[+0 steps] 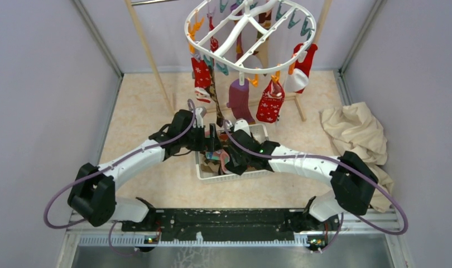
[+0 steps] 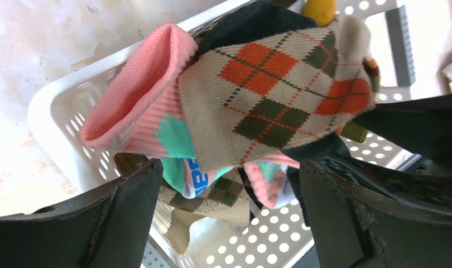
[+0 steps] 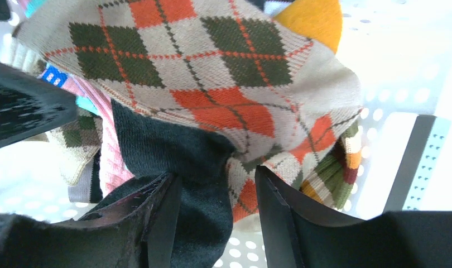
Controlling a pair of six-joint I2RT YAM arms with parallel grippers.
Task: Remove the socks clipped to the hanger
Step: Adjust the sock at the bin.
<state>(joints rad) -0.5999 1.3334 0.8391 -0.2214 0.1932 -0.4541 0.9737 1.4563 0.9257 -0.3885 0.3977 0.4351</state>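
The white oval hanger point(image 1: 241, 21) hangs at the back with socks clipped under it: a red one point(image 1: 270, 102), a purple one point(image 1: 239, 100), another red one point(image 1: 201, 72) and a red-and-white one point(image 1: 303, 64). Both grippers are low over the white basket point(image 1: 204, 170). My left gripper point(image 1: 212, 139) point(image 2: 229, 184) is open wide above a pink sock point(image 2: 134, 95) and an argyle sock point(image 2: 268, 95), gripping neither. My right gripper point(image 1: 230, 156) point(image 3: 218, 184) is partly closed, with a dark sock point(image 3: 173, 151) and an argyle sock point(image 3: 212, 72) bunched between its fingers.
The basket's perforated floor point(image 2: 279, 229) holds several loose socks. A wooden pole rack point(image 1: 151, 56) carries the hanger. A beige cloth point(image 1: 355, 131) lies crumpled at the right by the wall. Grey walls close in both sides.
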